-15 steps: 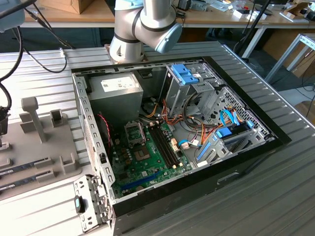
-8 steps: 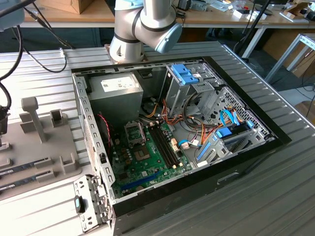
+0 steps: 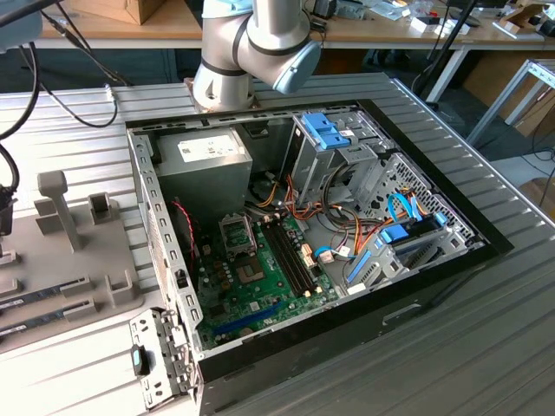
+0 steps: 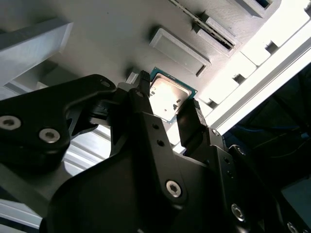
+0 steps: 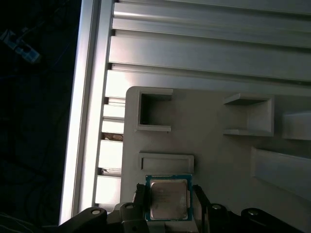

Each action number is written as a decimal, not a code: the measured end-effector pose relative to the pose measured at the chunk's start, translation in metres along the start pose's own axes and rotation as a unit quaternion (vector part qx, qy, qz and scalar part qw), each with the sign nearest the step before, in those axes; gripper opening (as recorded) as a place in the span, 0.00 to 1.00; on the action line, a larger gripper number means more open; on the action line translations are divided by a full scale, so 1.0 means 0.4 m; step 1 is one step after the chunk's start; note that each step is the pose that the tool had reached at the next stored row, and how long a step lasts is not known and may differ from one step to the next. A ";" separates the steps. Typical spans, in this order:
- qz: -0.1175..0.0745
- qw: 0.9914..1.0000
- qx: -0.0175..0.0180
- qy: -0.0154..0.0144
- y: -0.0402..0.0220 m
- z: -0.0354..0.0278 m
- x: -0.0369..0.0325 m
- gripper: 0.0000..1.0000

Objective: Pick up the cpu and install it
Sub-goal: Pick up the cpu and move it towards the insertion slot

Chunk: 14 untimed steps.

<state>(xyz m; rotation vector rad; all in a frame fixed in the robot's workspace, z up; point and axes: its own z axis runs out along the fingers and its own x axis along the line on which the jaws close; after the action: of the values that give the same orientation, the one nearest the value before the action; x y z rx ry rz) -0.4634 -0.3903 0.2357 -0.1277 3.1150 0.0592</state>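
Note:
The cpu (image 4: 171, 96) is a small square chip with a green edge and a silvery top plate, seen in both wrist views over the grey holder tray (image 4: 121, 29). My gripper (image 4: 168, 92) straddles it, and the two black fingertips (image 4: 144, 81) press against opposite edges of the cpu (image 5: 168, 199). Whether the chip rests on the tray (image 5: 209, 145) or hangs just above it, I cannot tell. In the exterior view the open computer case (image 3: 156, 199) lies flat, with the green motherboard (image 3: 277, 290) and its square socket (image 3: 237, 232) inside.
The grey tray (image 3: 78, 260) sits at the exterior view's left of the case, with upright posts (image 3: 56, 204) and long narrow memory sticks (image 3: 43, 295). Ribbed aluminium table profiles (image 5: 204, 43) surround it. Cables, a power supply (image 3: 204, 165) and drive bays (image 3: 347, 156) crowd the case.

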 end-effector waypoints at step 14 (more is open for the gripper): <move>0.000 1.000 0.000 0.000 0.000 -0.007 0.000 0.47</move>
<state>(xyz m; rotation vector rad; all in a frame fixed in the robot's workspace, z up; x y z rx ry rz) -0.4634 -0.3903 0.2383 -0.1276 3.1151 0.0592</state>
